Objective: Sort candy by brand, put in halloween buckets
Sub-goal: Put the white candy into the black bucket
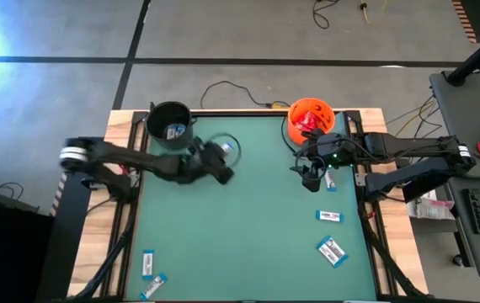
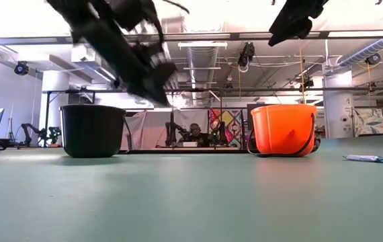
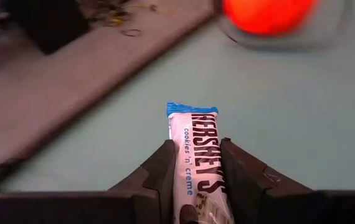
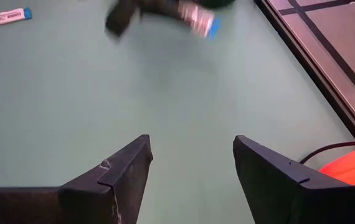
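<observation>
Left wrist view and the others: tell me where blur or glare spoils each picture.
Left wrist view: the white-and-blue Hershey's bar between the left gripper fingers is sharp, the bright orange plastic bucket behind it smeared. High view: the left arm is blurred, and glare whitens the floor's corner. Low view: bright ceiling light, that arm streaked. Right wrist view: the far arm is blurred.

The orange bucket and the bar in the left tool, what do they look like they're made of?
Orange bucket: likely moulded plastic, smooth with a slight sheen and uniform bright colour. White-and-blue bar gripped in the left tool: glossy printed film wrapper, probably plastic, with a crimped blue end.
</observation>
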